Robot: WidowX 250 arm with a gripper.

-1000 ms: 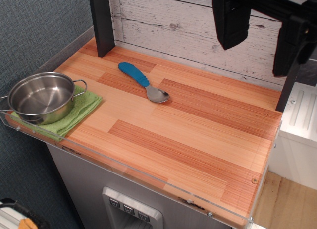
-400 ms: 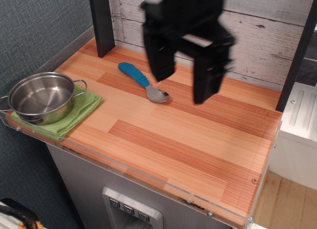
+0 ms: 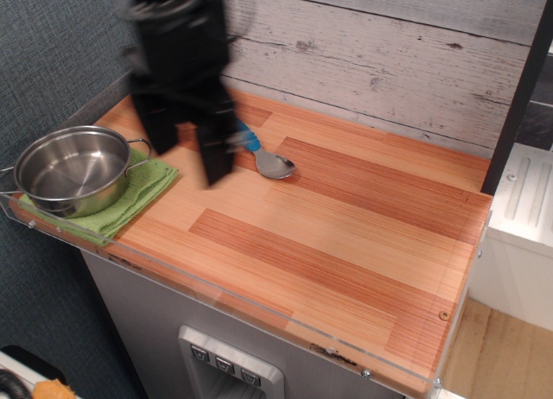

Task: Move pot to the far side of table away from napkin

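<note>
Beside the pot (image 3: 73, 170) on the napkin (image 3: 130, 200), the gripper (image 3: 190, 153) hangs spread

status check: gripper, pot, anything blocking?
Black gripper open, empty, motion-blurred, above the table beside the pot. Shiny round steel pot sits on folded light-green napkin, not grasped. Blue-handled metal spoon lies mid-table, a possible obstacle.

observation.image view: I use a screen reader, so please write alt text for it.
A blurred black robot tool, its jaws apart, hangs above a striped wooden table, just right of a shiny steel pot sitting on a green napkin at the left edge. A blue-handled spoon lies behind.
</note>
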